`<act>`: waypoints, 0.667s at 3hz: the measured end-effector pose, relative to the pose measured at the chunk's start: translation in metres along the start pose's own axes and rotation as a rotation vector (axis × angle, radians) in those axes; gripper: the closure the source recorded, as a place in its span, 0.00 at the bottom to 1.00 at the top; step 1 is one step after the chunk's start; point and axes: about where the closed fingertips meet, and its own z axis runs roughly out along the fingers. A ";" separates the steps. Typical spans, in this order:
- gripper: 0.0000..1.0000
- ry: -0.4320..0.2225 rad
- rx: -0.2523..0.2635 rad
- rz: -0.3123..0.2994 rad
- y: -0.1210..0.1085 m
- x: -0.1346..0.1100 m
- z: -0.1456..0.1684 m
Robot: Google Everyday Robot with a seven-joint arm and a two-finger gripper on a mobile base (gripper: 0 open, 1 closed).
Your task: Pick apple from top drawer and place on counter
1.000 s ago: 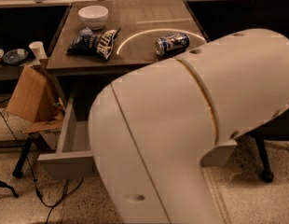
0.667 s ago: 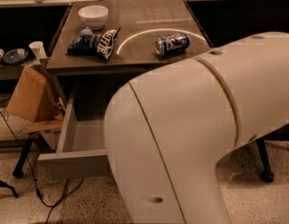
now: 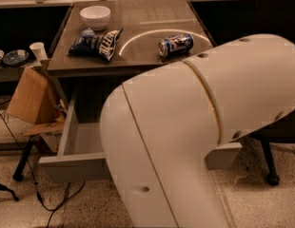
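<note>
The top drawer (image 3: 73,167) is pulled open at lower left, its long axis left-right, below the surface (image 3: 138,30). The apple and the claw are hidden by the white arm (image 3: 195,127); the claw's state cannot be told.

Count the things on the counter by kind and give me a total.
White bowl: 1
Blue chip bag: 1
Blue soda can: 1, on its side
Total on the counter: 3
End effector: not in view; the white arm fills the foreground.
</note>
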 end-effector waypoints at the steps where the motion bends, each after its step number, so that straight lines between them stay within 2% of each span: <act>1: 0.00 -0.011 0.019 -0.023 -0.010 -0.002 0.006; 2: 0.00 -0.044 0.020 -0.049 -0.014 -0.009 0.009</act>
